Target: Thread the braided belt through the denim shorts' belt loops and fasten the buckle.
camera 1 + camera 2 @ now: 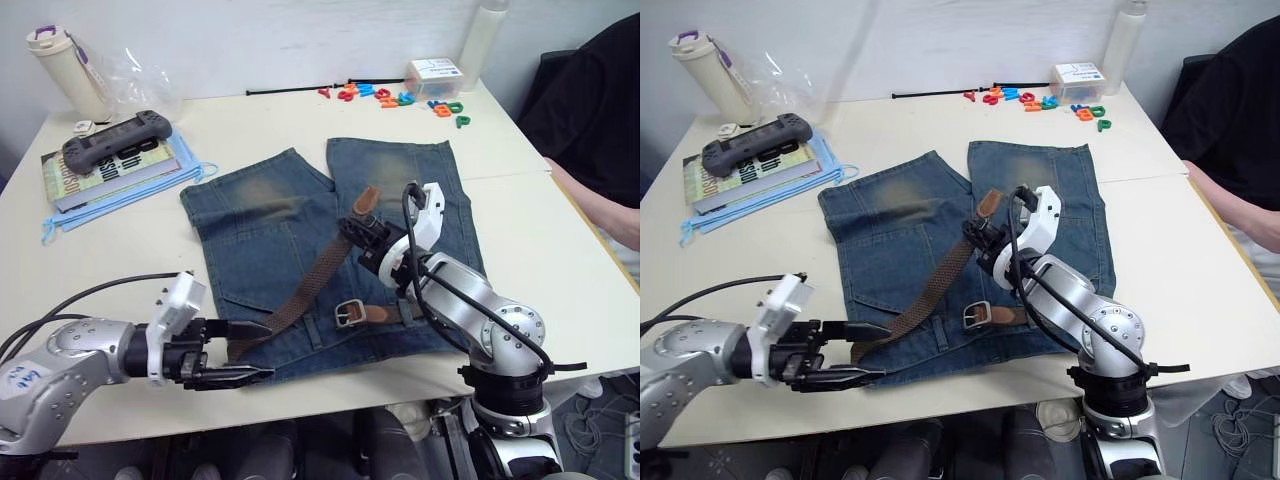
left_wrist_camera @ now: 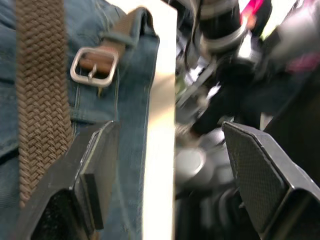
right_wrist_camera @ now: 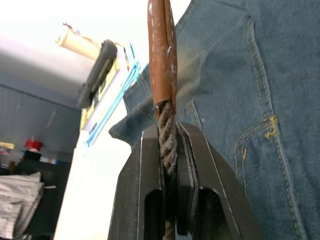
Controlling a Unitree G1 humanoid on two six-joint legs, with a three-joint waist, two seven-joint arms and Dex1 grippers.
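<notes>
Much of the threading looks done: only the free end of the braided belt (image 1: pixel 305 290) lies diagonally on top of the denim shorts (image 1: pixel 270 240), which are spread flat on the table (image 1: pixel 560 240) with the waistband along the near edge. The buckle (image 1: pixel 349 314) rests unfastened on the waistband, and the tan strap beside it seems to pass under one of the belt loops (image 1: pixel 402 310), though that is hard to confirm; the front loops left of the buckle appear unthreaded. The right gripper (image 1: pixel 362 232), above the middle of the shorts, is pinched on the belt just below its tan leather tip (image 3: pixel 161 55), holding that end raised off the denim. The left gripper (image 1: pixel 240 352) hovers at the shorts' near left corner with its fingers (image 2: pixel 92 175) spread wide and holding nothing, next to where the belt's braid bends at the waistband. I judge that only the front loops between the left corner and the buckle, and the fastening, are left to do. As for writing, a book (image 1: pixel 90 175) to the far left of the shorts carries cover text under a game controller (image 1: pixel 118 140), but it is too small to read; the small box (image 1: pixel 433 78) beyond the shorts, near some coloured plastic letters (image 1: pixel 400 96), has a label that is equally illegible.
</notes>
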